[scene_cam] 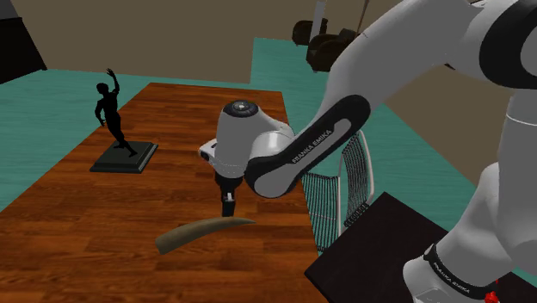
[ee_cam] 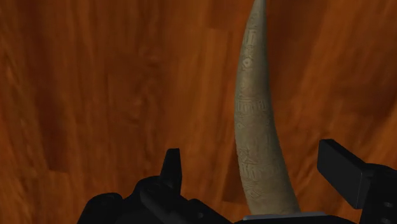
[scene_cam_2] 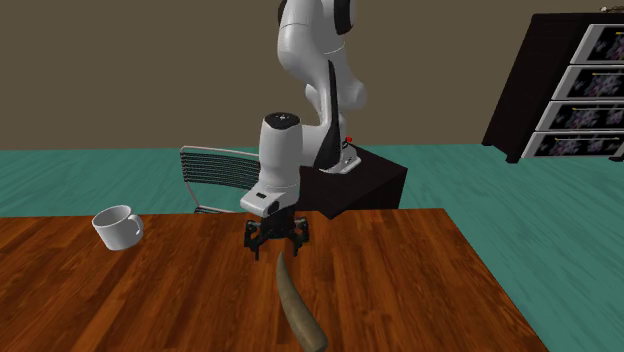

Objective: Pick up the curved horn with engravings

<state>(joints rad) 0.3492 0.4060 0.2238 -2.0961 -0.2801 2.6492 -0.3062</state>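
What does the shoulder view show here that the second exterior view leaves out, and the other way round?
The shoulder view adds a black statuette of a figure on a flat base, standing on the table. The second exterior view adds a white mug on the table and a dark drawer unit by the wall. Both share the wooden table, the tan curved horn, the open gripper low over it, the wire chair and the black stand.

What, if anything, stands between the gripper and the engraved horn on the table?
Nothing visible does. The open gripper hangs just over the horn, which lies between its fingers on the table. The mug and the statue stand well aside.
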